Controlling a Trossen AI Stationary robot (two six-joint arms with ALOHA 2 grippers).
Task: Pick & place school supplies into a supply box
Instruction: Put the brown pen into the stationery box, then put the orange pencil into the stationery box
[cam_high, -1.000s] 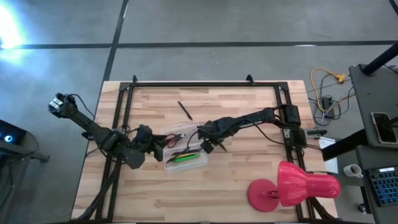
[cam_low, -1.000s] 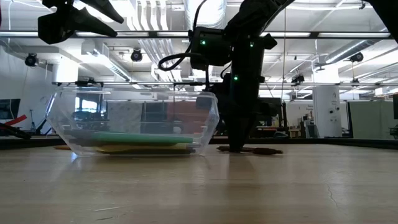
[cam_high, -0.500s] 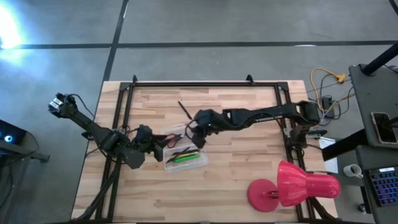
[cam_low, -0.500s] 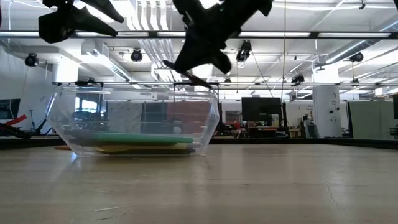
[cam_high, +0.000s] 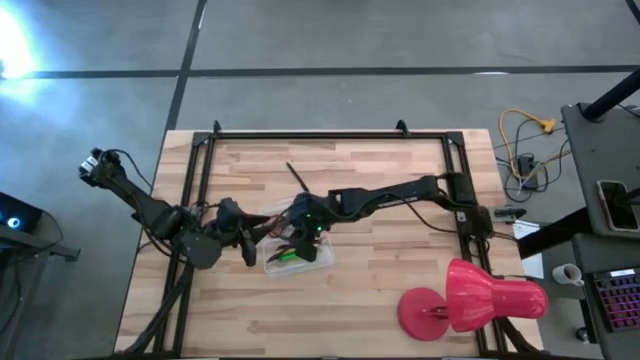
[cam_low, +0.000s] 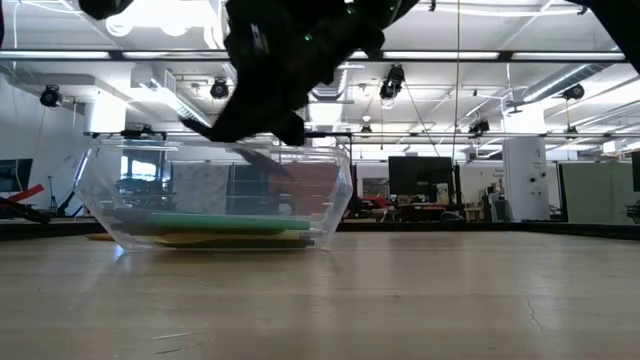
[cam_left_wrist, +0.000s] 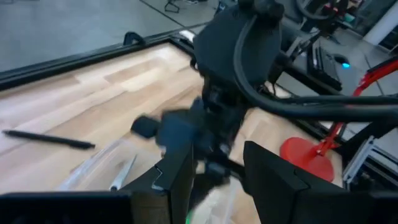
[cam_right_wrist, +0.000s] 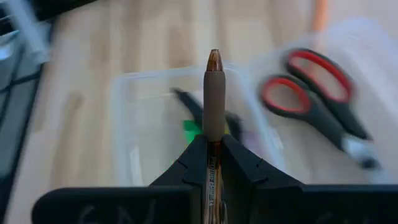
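The clear supply box stands on the wooden table, with a green pen lying in it. My right gripper hangs over the box, shut on a brown pen. Red-handled scissors lie beside the box. A black pen lies on the table farther back. My left gripper stands open at the box's left end, nothing between its fingers. My right gripper pinches the brown pen's barrel between its two fingers. The pen runs along the fingers, and its tip sticks out past them. The fingers slant down toward the box. The pen is lifted clear, above the box's opening.
A big pink-red lamp lies at the table's near right corner. A black frame runs along the table's far and side edges. Bare wood lies right of the box.
My right gripper has lifted the brown pen off the table at the box's right side, carried it left and a little nearer until it is over the box, and turned from pointing straight down to slanting. My left gripper has risen a little.
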